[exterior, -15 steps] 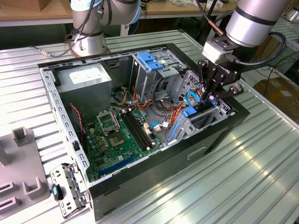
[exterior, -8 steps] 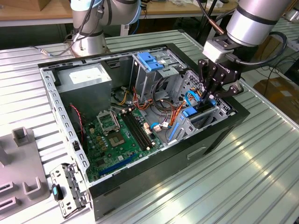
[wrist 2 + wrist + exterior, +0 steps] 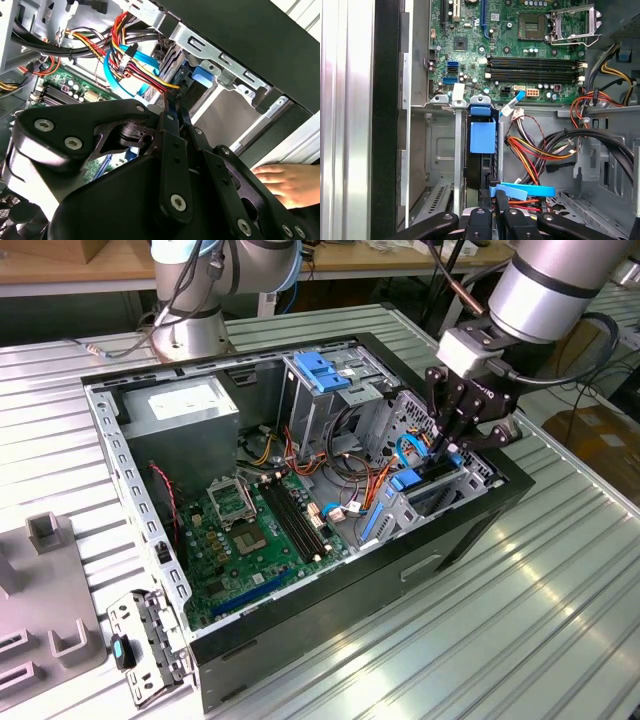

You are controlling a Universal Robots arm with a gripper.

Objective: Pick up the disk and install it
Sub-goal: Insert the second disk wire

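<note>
I see the gripper (image 3: 447, 452) at the right of the exterior view, down inside the open computer case (image 3: 470, 530) — its jaws are nearly closed, pinching the near end of the disk (image 3: 482, 137). In the first wrist view the disk stands on edge in a metal drive bay (image 3: 440, 150) at centre frame. Red and yellow power wires (image 3: 530, 155) and a blue data cable (image 3: 525, 190) crowd just beside it. A person's hand (image 3: 290, 182) rests at the lower right of the second wrist view.

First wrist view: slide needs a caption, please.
Gripper poised over the blue-framed disk seated upright in the case's drive bay, beside the motherboard.
</note>
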